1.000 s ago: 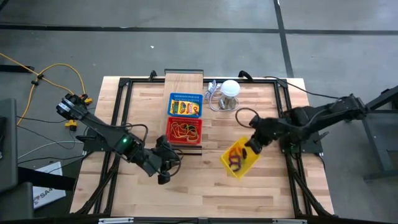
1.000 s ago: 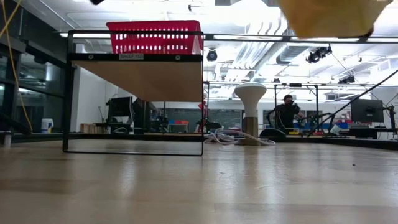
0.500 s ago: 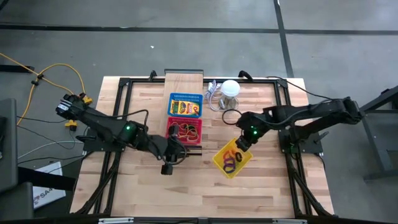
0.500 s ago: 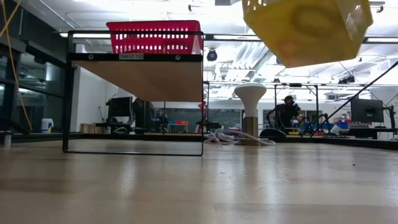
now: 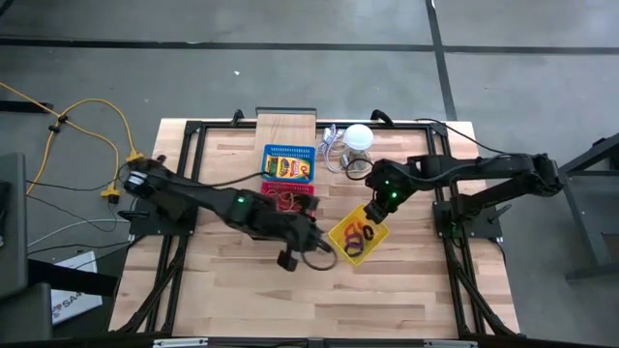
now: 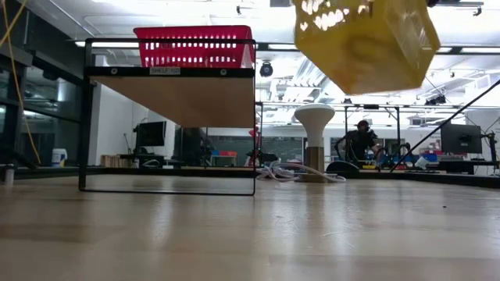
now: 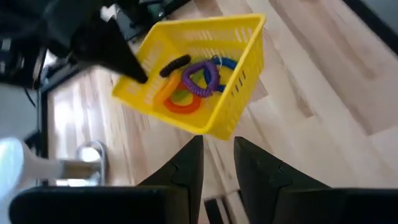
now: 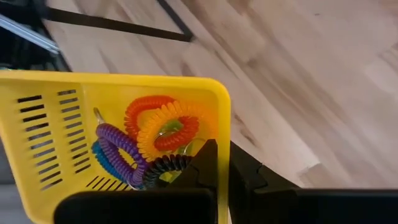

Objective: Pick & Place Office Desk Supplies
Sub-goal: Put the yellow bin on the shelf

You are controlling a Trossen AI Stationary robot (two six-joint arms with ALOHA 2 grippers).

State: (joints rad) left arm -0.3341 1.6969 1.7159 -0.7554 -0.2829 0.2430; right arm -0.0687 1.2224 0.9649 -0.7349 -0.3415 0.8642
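From above, the right claw is clenched on the rim of a yellow basket, held tilted over the desk right of the red basket and blue basket. The left claw, fingers slightly parted and holding nothing, sits just beside the yellow basket. Both wrist views show the coiled loops clearly: orange, purple, blue and black, heaped in the basket. The low view shows only the basket's underside in the air, its top cut off; the loops are hidden there.
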